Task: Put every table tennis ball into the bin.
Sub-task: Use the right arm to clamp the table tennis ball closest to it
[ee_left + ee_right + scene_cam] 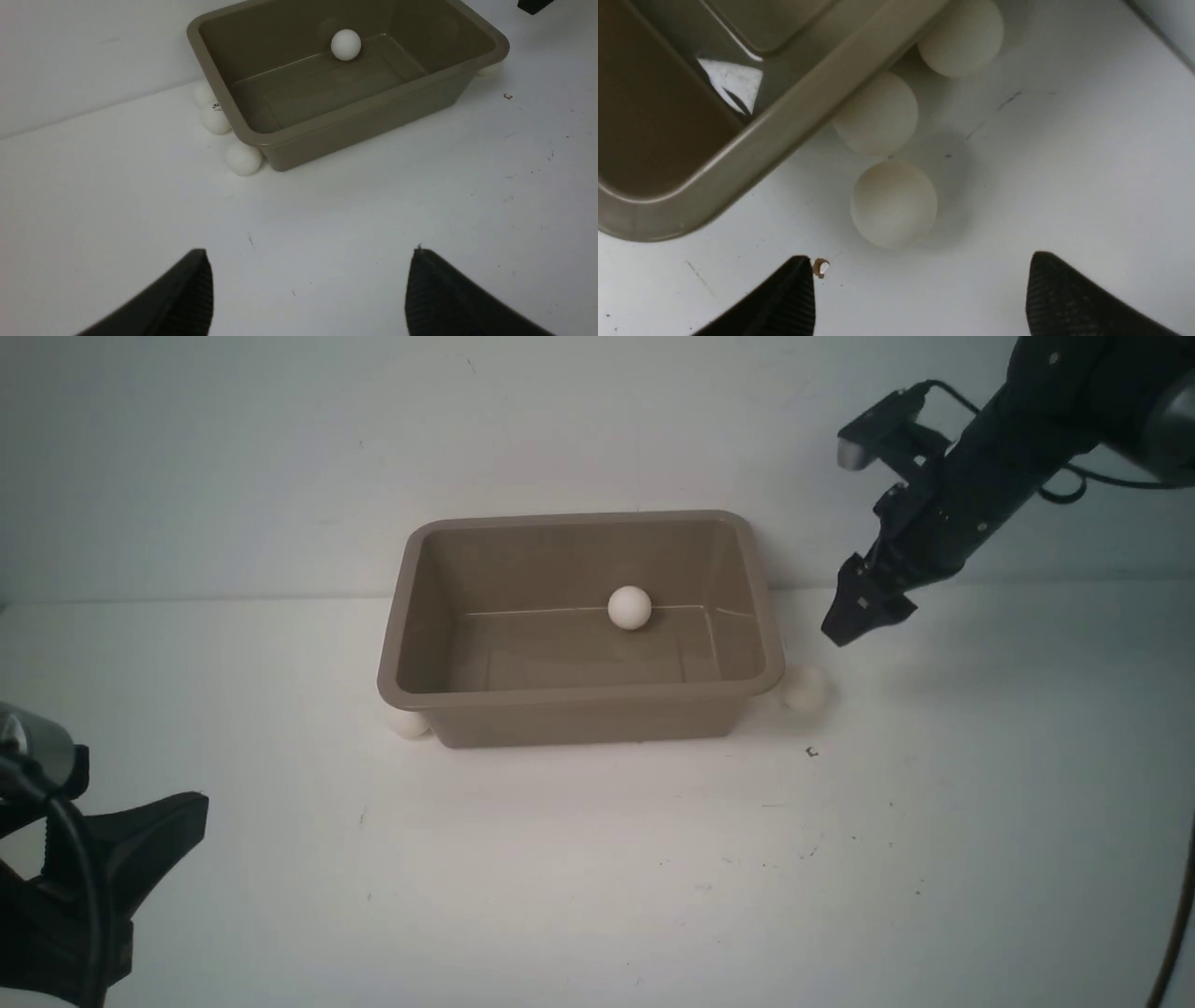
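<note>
**One ball in the bin, six outside**

One table tennis ball [629,608] lies inside the bin [579,695], by its far wall. Three left-end balls rest on the table [597,877]: first [243,158], second [215,119], third [204,93]. Three right-end balls: fourth [893,203], fifth [876,114], sixth [962,37]. The left gripper [309,261] is wide and empty, well apart from the bin. The right gripper [920,266] is wide and empty, above the right-end balls.

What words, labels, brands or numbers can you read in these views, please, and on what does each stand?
Small dark print on the table tennis ball beside the bin, seen in the left wrist view: too small and blurred to read.
No other writing, number or sign shows in any view.
</note>
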Robot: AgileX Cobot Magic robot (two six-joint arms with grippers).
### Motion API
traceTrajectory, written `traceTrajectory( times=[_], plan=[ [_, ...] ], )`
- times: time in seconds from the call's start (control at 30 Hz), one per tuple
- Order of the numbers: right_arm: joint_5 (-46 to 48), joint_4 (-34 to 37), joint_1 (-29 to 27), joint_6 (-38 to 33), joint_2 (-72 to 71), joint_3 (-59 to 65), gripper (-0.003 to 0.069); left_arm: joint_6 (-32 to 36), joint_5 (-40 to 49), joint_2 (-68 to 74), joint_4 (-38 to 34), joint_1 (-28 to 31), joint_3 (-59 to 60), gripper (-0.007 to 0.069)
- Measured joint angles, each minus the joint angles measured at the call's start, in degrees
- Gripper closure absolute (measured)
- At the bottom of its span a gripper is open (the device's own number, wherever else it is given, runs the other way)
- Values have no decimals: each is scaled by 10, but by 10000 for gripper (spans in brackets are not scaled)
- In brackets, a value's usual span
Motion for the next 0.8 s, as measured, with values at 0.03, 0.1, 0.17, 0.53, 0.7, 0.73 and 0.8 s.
traceTrajectory(
  times=[0.03, 0.1, 0.17, 0.53, 0.7, 0.73, 0.8],
  plan=[
    [-1, 5, 0, -5, 5, 0, 113, 0, 1, 0, 0, 0, 0, 125],
    [-2, 13, 2, -19, 22, 0, 113, 1, 8, 0, 1, 0, 0, 125],
    [-2, 13, 3, -23, 31, 0, 113, 1, 9, 0, 1, 0, 0, 125],
    [-7, 16, 37, -29, 69, 1, 113, 4, 11, 0, 1, 0, 0, 125],
    [-7, -14, 42, -11, 77, 1, 120, 4, 23, 0, 1, 0, 0, 125],
    [-7, -17, 42, -8, 77, 1, 124, 4, 26, 0, 1, 0, 0, 125],
    [-8, -21, 42, -4, 77, 1, 134, 4, 27, 0, 1, 0, 0, 125]
  ],
)
